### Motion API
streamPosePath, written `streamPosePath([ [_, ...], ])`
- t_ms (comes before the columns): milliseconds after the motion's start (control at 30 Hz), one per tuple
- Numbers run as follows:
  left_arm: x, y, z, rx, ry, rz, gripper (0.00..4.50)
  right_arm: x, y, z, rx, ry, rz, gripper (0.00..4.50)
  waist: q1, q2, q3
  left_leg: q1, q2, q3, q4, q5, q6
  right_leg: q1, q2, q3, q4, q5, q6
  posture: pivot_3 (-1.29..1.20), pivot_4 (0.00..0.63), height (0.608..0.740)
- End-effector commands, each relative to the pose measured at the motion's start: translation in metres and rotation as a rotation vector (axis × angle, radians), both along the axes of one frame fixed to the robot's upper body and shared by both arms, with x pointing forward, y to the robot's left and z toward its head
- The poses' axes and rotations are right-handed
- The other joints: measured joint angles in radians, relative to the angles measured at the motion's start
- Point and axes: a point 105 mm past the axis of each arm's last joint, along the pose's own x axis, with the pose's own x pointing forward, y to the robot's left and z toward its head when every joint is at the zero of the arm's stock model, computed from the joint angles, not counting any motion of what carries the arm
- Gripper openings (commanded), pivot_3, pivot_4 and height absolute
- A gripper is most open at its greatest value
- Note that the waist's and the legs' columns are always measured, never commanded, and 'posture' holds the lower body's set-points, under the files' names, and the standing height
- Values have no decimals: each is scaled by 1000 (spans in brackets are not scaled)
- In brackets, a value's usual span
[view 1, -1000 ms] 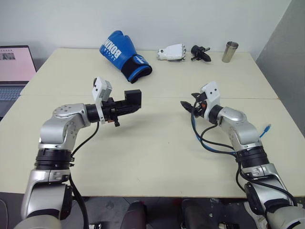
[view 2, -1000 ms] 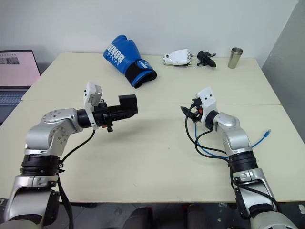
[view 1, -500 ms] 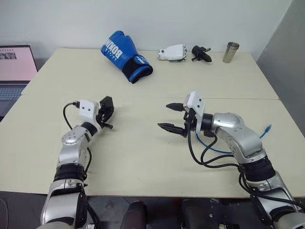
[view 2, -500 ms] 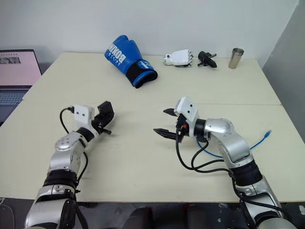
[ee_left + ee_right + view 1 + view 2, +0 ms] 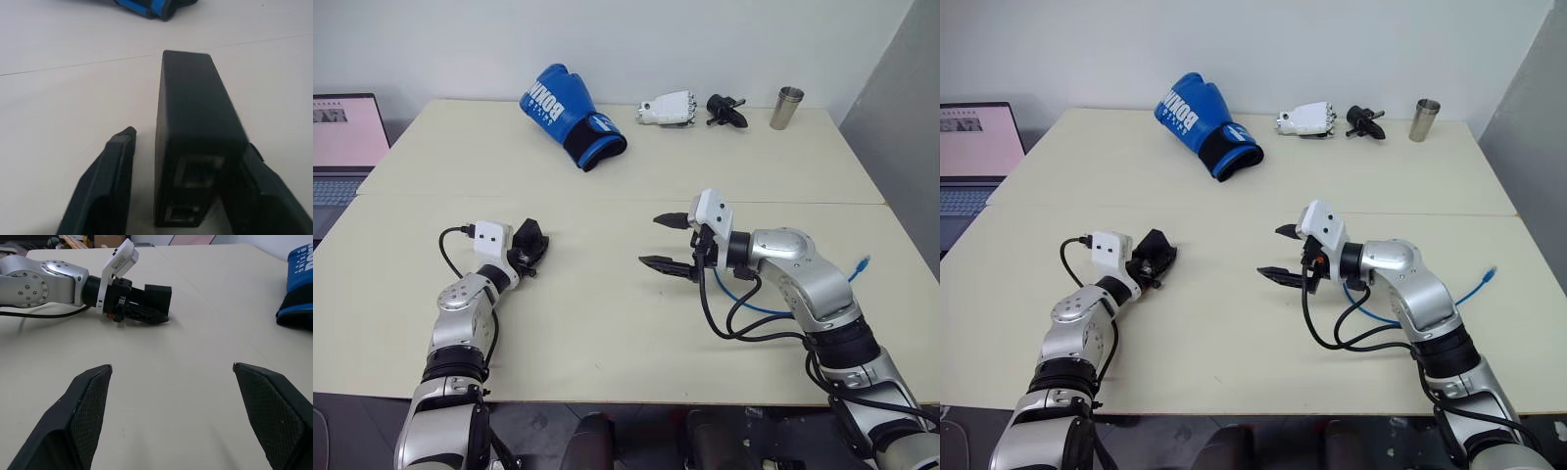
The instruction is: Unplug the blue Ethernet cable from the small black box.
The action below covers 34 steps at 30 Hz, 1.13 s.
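the small black box [image 5: 195, 122] stands on edge on the table [image 5: 607, 323], at about nine o'clock from the table's middle, between the fingers [image 5: 105, 181] of the left gripper [image 5: 530, 245]. one finger stands clear of the box's side; whether the other touches it i cannot tell, so the grip is unsure. the right gripper [image 5: 668, 241] hovers near the middle, fingers spread wide and empty, pointing toward nine o'clock. the blue ethernet cable [image 5: 773, 304] lies unplugged under the right arm, its plug at three o'clock.
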Motion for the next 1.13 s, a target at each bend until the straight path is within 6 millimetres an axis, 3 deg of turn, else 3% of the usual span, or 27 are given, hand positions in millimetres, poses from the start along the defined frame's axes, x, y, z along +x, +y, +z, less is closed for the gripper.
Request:
streamPosePath([
  [33,-2,6,4,16,-16,31,3697,-4,2,7,-6,-49,31,4204,0,0,0,0,0,0,0,0,0,0,0,0,0,0,0,0,150,740],
  [167,-6,7,8,39,-31,28,3819,-2,0,8,-6,-65,15,4204,-2,0,0,0,0,0,0,0,0,0,0,0,0,0,0,0,150,740],
  [267,-12,4,22,30,-61,6,3819,-1,-6,13,4,-72,-3,4204,-2,0,0,0,0,0,0,0,0,0,0,0,0,0,0,0,150,740],
  [467,-42,-7,52,95,-50,-107,3819,-9,-38,24,5,-75,-70,4204,0,0,0,0,1,-1,0,0,0,0,-1,1,0,0,0,0,150,740],
  [667,-63,9,73,295,21,-147,3819,-19,-77,37,-3,-57,-134,4204,0,0,0,2,1,0,-1,0,0,2,0,1,0,0,0,0,150,740],
  [800,-75,11,96,361,56,-282,3819,-23,-108,47,-15,-50,-172,4204,0,0,0,2,1,0,-1,0,0,2,0,1,0,0,0,0,150,740],
  [1000,-80,20,127,358,62,-387,3819,-36,-131,58,-18,69,-147,4204,0,0,0,3,1,1,-1,0,0,2,1,1,-1,0,0,0,150,740],
  [1133,-82,19,121,397,96,-453,3819,-34,-135,62,-26,71,-163,4204,-1,1,0,3,1,1,-1,0,0,2,1,1,-1,0,0,0,150,740],
])
